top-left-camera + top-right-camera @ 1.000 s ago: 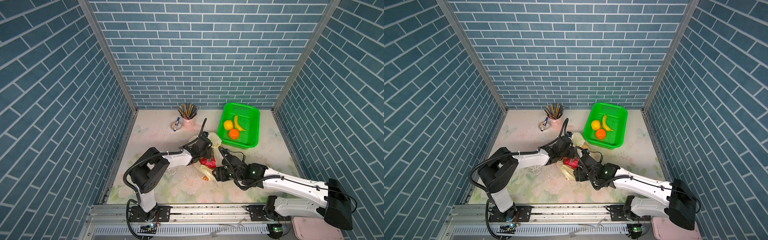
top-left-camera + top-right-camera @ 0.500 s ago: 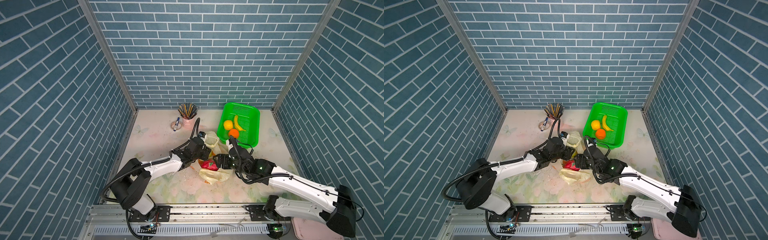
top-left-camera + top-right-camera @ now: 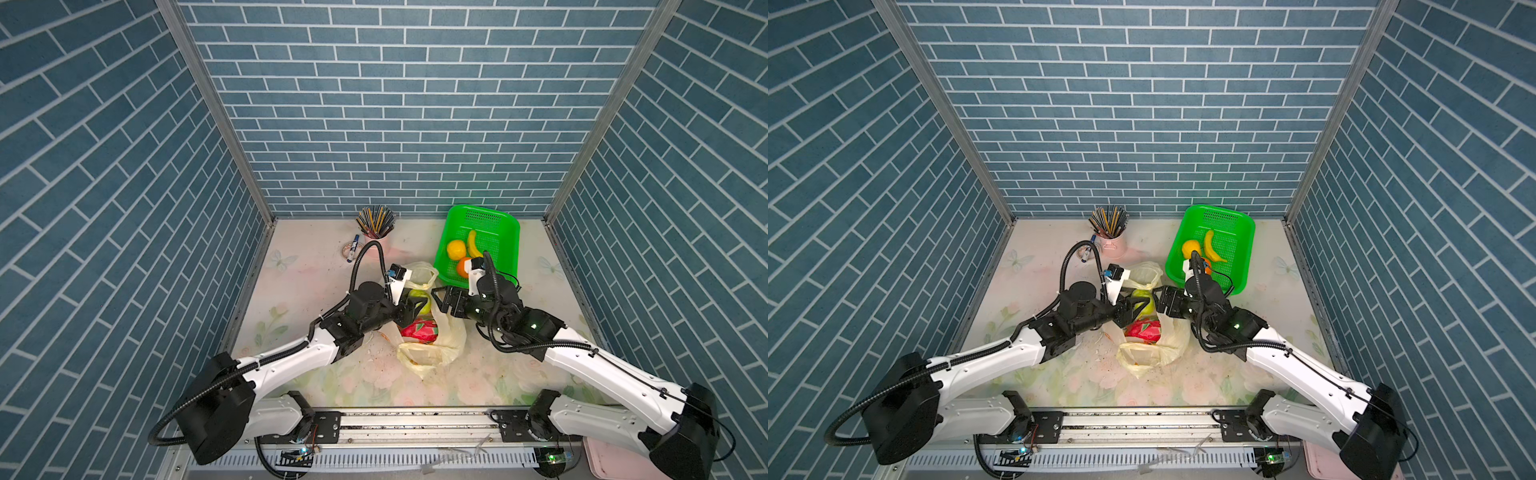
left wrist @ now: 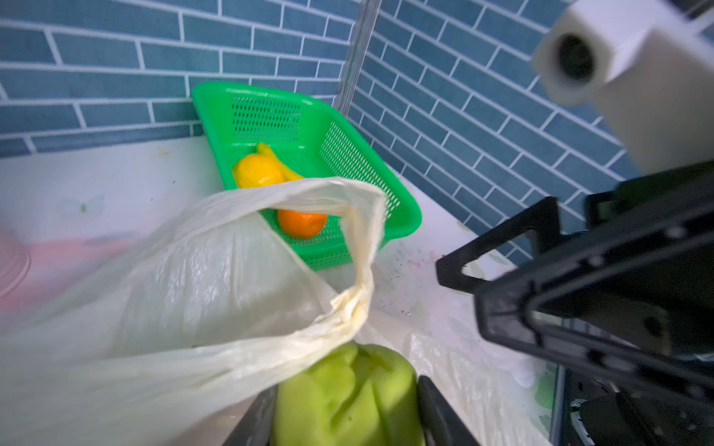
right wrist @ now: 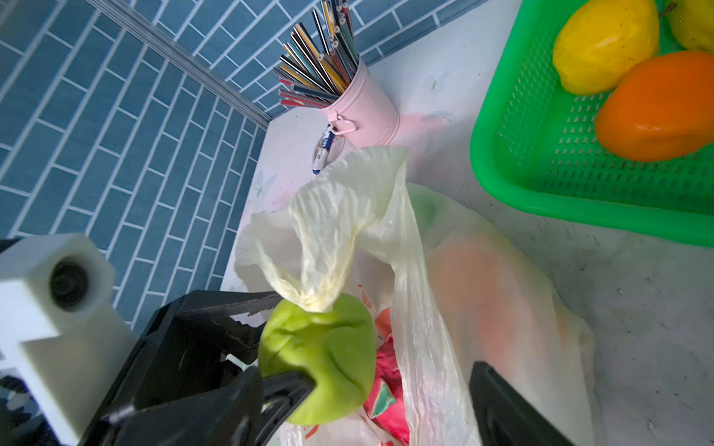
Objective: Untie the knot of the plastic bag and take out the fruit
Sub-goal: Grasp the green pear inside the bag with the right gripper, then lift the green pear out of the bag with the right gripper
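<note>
Now the right claw (image 3: 441,301), empty and gaping wider, sits closer beside the left claw (image 3: 417,306) — likely ready to take the green fruit (image 5: 320,355) clamped there at the mouth of the plastic bag (image 3: 451,336).

Floral tabletop (image 3: 478,376): plastic bag (image 3: 441,341), green basket (image 3: 484,216), pink pencil cup (image 3: 1113,246), marker (image 3: 353,246).

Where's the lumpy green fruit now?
Mid-table in both top views, the green fruit is clamped in the left gripper, beside the dragon fruit in the plastic bag.
</note>
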Robot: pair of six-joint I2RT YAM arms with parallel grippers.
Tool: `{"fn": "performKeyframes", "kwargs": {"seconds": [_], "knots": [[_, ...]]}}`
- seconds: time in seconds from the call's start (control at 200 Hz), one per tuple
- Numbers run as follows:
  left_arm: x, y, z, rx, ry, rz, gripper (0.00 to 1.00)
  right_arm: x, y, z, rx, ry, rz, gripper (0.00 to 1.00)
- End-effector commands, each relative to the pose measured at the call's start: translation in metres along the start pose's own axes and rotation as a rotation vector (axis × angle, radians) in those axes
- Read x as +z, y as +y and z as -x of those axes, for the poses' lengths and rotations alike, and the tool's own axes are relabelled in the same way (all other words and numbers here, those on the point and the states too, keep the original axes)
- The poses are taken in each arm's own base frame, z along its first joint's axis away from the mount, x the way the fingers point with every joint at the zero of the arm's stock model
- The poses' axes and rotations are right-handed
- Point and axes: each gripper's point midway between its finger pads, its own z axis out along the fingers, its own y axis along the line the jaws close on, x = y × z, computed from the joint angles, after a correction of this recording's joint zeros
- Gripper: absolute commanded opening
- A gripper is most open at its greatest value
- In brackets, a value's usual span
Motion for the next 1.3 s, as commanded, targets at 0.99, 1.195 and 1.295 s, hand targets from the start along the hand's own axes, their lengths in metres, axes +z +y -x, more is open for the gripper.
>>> {"fn": "performKeyframes", "kwargs": {"seconds": [0.99,1.195,1.295], "knots": [[-0.043,-0.118,0.082,0.51,-0.336,-0.357,0.37,-0.052,0.072,-0.01,0.073,0.131,0.534,0.64],[-0.041,-0.114,0.08,0.527,-0.336,-0.322,0.4,-0.053,0.073,-0.005,0.073,0.116,0.542,0.45],[-0.041,-0.111,0.082,0.518,-0.339,-0.296,0.63,-0.055,0.072,0.003,0.072,0.087,0.538,0.42]]}}
